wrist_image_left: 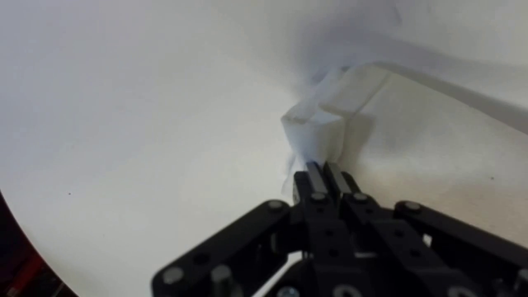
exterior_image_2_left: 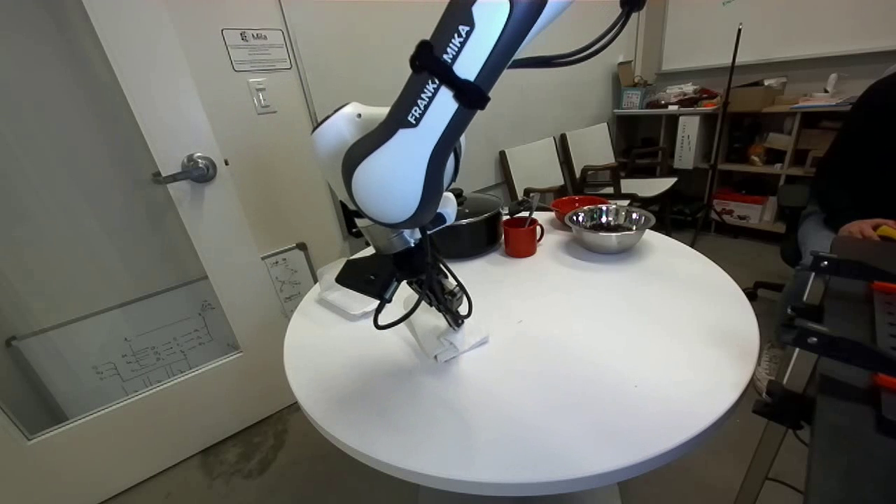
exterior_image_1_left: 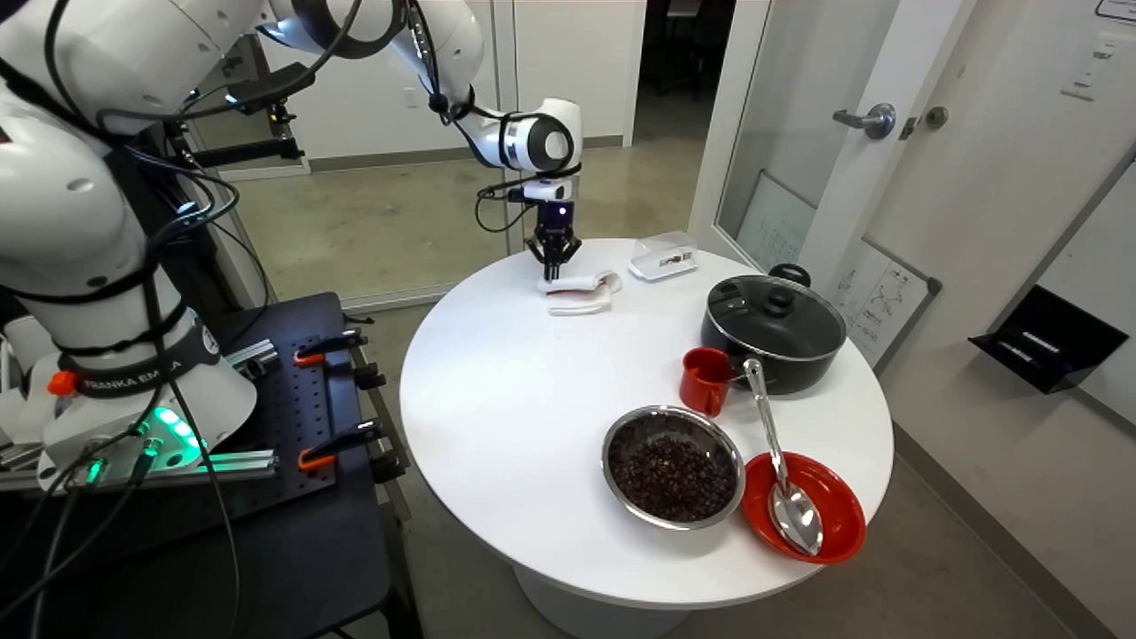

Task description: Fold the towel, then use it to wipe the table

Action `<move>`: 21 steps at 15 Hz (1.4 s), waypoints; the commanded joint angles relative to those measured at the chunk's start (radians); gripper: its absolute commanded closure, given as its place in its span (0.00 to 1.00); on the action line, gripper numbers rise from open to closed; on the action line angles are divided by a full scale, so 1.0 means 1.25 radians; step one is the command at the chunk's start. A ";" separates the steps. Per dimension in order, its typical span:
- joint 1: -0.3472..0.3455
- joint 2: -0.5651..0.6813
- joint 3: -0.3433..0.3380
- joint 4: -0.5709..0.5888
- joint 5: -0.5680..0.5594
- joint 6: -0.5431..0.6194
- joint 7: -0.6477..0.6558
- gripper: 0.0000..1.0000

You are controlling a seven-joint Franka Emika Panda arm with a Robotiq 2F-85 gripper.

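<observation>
My white arm (exterior_image_2_left: 392,185) reaches over a round white worktop (exterior_image_1_left: 515,390) and bends down near its edge, wrist pointing downward. The biggest thing standing there is a black pot (exterior_image_1_left: 799,373) with a dark lid (exterior_image_1_left: 745,311). Next in size comes a steel bowl (exterior_image_2_left: 606,241), part filled with small dark pieces (exterior_image_1_left: 672,479); just beside it sits a shallow red dish (exterior_image_1_left: 839,524). A long metal spoon (exterior_image_1_left: 797,515) lies with its scoop in that dish, handle towards the pot. The white towel (exterior_image_1_left: 581,303) lies folded on the worktop below my wrist, well apart from the steel bowl, with a see-through container (exterior_image_1_left: 652,266) near it. A red mug (exterior_image_2_left: 519,240) stands upright just beside the pot. Smallest are my jaws: they stand narrow, almost together, and in the wrist view a raised fold of the towel runs up to their tips, pinched there.
</observation>
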 commanded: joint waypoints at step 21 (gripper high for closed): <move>-0.050 0.095 0.053 0.183 0.040 -0.368 -0.047 0.00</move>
